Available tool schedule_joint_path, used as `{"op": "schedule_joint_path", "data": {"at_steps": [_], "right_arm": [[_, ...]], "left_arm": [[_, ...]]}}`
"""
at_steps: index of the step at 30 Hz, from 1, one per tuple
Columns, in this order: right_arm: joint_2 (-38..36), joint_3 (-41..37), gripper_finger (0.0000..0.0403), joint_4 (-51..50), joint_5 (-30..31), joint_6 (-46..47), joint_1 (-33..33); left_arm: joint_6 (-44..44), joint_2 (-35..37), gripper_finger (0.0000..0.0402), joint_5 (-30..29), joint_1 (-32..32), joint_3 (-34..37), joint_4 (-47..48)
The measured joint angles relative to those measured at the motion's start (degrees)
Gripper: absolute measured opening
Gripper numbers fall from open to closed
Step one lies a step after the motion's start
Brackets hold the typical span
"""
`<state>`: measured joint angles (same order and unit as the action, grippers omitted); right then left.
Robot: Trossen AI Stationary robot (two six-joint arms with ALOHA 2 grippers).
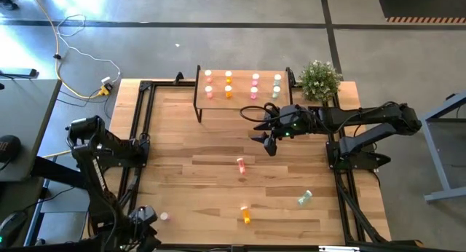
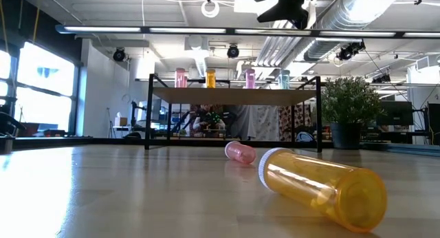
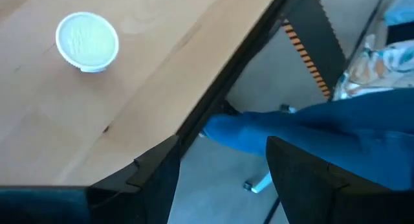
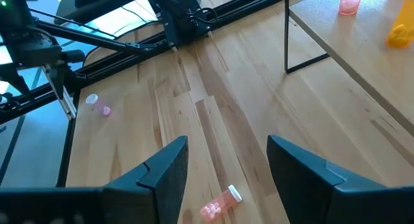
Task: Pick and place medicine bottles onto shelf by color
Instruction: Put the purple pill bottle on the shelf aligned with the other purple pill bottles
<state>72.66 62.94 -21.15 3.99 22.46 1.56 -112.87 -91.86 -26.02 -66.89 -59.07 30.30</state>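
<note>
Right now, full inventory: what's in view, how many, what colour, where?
bottles on shelf: eight; pink, orange, pale green; upright, in columns by colour
shelf: one, light wood top, black legs; table's far edge
loose bottles on table: four; two pink, one orange, one green; three lie on their sides
potted plant: one, green; far right corner
table: one, light wood
right gripper: open, empty, raised in front of shelf
left gripper: open, empty, at near-left table edge
</note>
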Motion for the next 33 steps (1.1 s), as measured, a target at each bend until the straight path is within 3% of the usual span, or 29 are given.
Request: {"op": "schedule_joint_path", "data": {"at_steps": [7,14,19,33], "right_arm": [[0.02,0.0,0.0202,-0.02,2.01,0.01,0.0],[0.02,0.0,0.0202,0.0,2.22,1.59,-0.02],[0.02,0.0,0.0202,-0.01,4.68,1.53,-0.02],[0.02,0.0,0.0202,0.0,4.96,0.44,-0.02]], "left_arm": [[1.96,-4.01,0.0216,0.99,1.73,-0.02,0.52],[4.95,-3.13,0.0216,8.6,3.56,-0.16,7.63],[6.06,-1.53,0.0216,8.47,3.83,-1.24,15.68],[16.43,-1.89,0.0216,9.76,8.9,-1.32,16.64]]}}
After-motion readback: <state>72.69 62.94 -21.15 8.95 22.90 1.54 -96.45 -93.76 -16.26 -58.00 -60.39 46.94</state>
